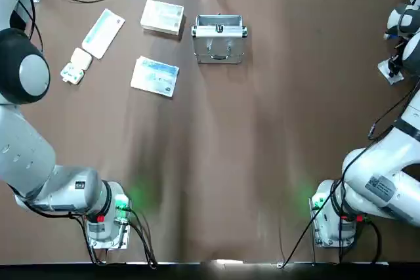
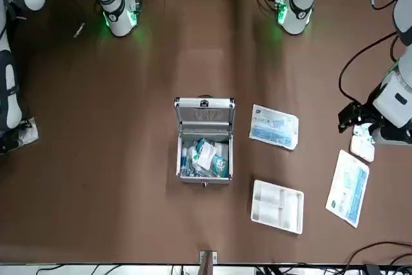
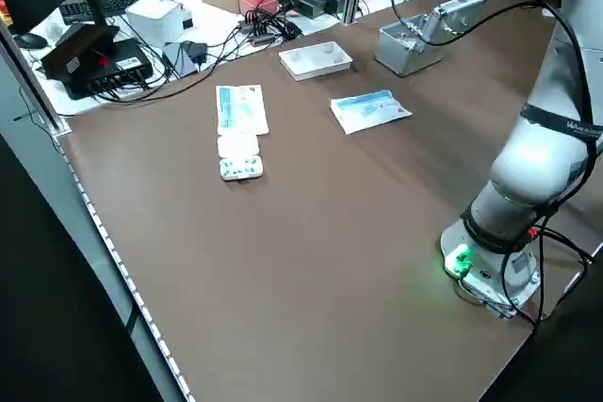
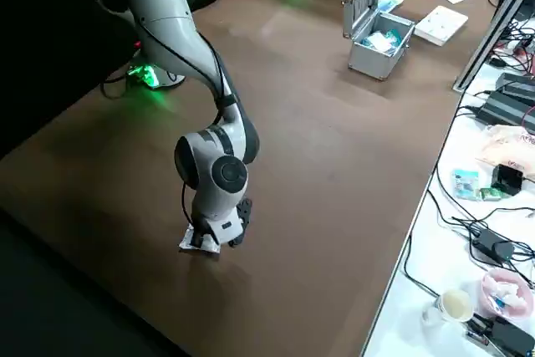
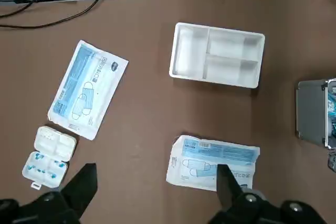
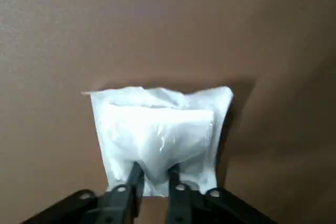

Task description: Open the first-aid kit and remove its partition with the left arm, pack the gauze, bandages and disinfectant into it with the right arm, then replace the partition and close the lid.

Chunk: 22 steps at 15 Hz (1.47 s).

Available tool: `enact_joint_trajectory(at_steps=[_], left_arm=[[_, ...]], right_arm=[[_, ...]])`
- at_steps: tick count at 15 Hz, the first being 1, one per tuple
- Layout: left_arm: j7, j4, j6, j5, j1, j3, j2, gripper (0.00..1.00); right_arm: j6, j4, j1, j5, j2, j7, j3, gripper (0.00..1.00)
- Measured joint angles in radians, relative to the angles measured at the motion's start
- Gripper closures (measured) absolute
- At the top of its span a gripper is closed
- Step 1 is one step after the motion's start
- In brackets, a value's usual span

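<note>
The right gripper (image 6: pixel 152 179) is clamping a white gauze packet (image 6: pixel 157 135) at the top view's right edge. Lifting it clear before carrying it toward the open kit (image 2: pixel 204 146) seems wise.

The left gripper (image 5: pixel 155 187) is hovering spread apart; the partition (image 2: pixel 277 205) is lying lower right of the kit in the front view.

Cream partition (image 2: pixel 277 206), silver case (image 2: pixel 205 140)

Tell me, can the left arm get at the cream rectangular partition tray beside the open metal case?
Probably yes: the partition tray lies alone on bare table beside the case, nothing on it, and the open left gripper hovers nearby.
</note>
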Motion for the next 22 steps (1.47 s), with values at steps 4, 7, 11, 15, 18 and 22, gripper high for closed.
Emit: enact_joint_trajectory(at_steps=[4,7,11,15,18,22], left_arm=[[0.0,0.0,0.001,0.0,0.0,0.0,0.0,0.0],[0.0,0.0,0.002,0.0,0.0,0.0,0.0,0.0],[0.001,-0.001,0.003,0.0,0.007,0.001,0.004,0.0],[0.001,-0.001,0.003,0.0,0.009,0.002,0.004,0.0],[0.001,-0.001,0.003,0.0,0.009,0.002,0.005,0.0],[0.001,-0.002,0.003,0.0,0.009,0.002,0.009,0.0]], right_arm=[[-0.003,0.002,0.001,0.0,0.0,0.001,0.0,0.95],[-0.008,0.002,0.007,0.0,0.0,0.0,0.001,0.95],[-0.103,0.019,0.047,0.064,-0.003,0.002,0.026,0.95],[-0.313,0.07,0.131,0.197,-0.052,0.084,0.047,0.95],[-0.43,0.085,0.254,0.287,-0.132,0.259,0.059,0.95],[-0.48,0.086,0.442,0.467,-0.208,0.531,0.065,0.95]])
